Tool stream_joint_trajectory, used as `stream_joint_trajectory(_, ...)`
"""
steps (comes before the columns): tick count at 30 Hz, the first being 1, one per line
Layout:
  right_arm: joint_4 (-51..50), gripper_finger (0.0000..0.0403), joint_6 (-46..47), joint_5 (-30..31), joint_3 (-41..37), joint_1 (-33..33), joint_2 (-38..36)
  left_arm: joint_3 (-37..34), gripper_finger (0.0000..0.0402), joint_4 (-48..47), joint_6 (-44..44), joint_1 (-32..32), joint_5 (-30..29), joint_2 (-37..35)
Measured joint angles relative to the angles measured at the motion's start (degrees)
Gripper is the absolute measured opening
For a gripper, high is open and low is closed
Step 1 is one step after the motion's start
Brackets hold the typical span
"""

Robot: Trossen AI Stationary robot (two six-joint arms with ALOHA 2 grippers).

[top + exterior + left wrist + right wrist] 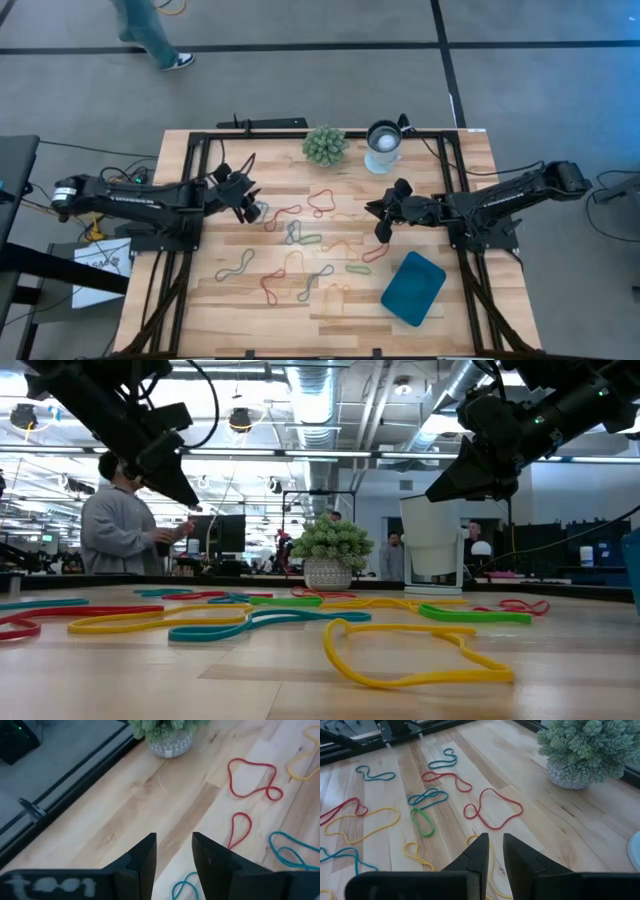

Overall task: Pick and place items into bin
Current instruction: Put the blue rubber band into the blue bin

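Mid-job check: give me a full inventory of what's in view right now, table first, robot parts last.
rubber bands: many; red, green, yellow, blue, orange; scattered loose over the middle of the table, none in the bin.
bin: one, teal-blue, table's near right part, nothing visible in it.
plant: one, spiky green in a pale pot, far edge near the centre.
cup: one, white and metal, far edge, right of the plant.
table: one, light wood slats with a black frame.
person: one, walking on the floor beyond the table; others stand in the room behind.
left tool: above the table's left side, fingers apart, holding nothing.
right tool: above the bands right of centre, narrow gap, holding nothing.
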Motion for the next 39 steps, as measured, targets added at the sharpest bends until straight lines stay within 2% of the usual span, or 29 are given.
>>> stream_joint_trajectory(6, 0.0, 0.0052, 0.0, 0.0, 0.0, 0.0, 0.0, 0.0, 0.0116, 2.5, 0.0, 0.0, 0.4, 3.1)
stream_joint_trajectory(18, 0.0, 0.0052, 0.0, 0.0, 0.0, 0.0, 0.0, 0.0, 0.0116, 2.6, -0.2, 0.0, 0.2, 3.0)
stream_joint_trajectory(29, 0.0, 0.0052, 0.0, 0.0, 0.0, 0.0, 0.0, 0.0, 0.0116, 8.6, 6.6, 0.0, 1.9, 3.0)
stream_joint_trajectory(39, 0.0, 0.0052, 0.0, 0.0, 0.0, 0.0, 0.0, 0.0, 0.0116, 8.1, 7.0, 0.0, 2.4, 3.0)
